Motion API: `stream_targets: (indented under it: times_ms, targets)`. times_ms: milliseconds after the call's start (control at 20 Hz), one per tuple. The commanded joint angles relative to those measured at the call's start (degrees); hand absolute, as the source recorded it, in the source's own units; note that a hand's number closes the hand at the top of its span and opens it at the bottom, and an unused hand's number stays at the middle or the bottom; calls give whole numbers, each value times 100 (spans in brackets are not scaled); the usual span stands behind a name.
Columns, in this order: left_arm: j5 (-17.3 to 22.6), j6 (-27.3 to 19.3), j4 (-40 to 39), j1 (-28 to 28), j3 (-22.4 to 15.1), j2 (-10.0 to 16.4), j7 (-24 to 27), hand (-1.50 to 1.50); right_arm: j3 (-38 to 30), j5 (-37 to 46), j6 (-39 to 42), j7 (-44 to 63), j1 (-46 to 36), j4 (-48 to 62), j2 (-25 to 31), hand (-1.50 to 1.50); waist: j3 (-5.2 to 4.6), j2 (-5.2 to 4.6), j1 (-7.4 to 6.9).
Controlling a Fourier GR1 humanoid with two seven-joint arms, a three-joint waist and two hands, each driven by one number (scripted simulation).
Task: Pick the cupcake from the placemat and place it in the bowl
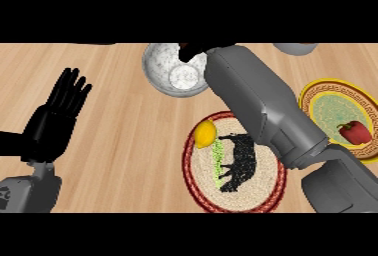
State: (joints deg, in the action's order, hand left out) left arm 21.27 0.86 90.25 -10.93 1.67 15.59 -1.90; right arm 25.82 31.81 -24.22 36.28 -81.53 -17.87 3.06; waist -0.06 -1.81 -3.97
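Stretching over the placemat, the right robot hand sits above the bowl, state untellable; left robot hand open.

Bare counter lies free between the straight-fingered left hand at the left and the bowl and placemat, whereas the right forearm bars the strip between placemat and plate, and a lemon occupies the placemat's left rim.

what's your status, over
left hand open, resting at left. right hand over bowl, mostly hidden. cupcake in bowl, off placemat. lemon on placemat, no obstruction.
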Motion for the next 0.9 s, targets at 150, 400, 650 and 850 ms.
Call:
stream_targets:
  times_ms: [150,400,650,850]
  targets:
    - [42,100,-92,-103,-19,-57,49,0,-669,-524,114,-295,191,772,114,150,2,-70,-99]
    - [49,225,-70,-174,-55,1,20,0,-962,-836,578,-1146,355,837,8,-150,9,-125,-242]
    - [136,206,0,-132,80,71,-78,0,-1486,-1251,-212,-1994,460,496,22,-150,16,-66,-235]
    - [80,85,-2,-284,85,68,-173,0,-2308,-1965,-902,-2696,594,6,218,-150,31,-69,-131]
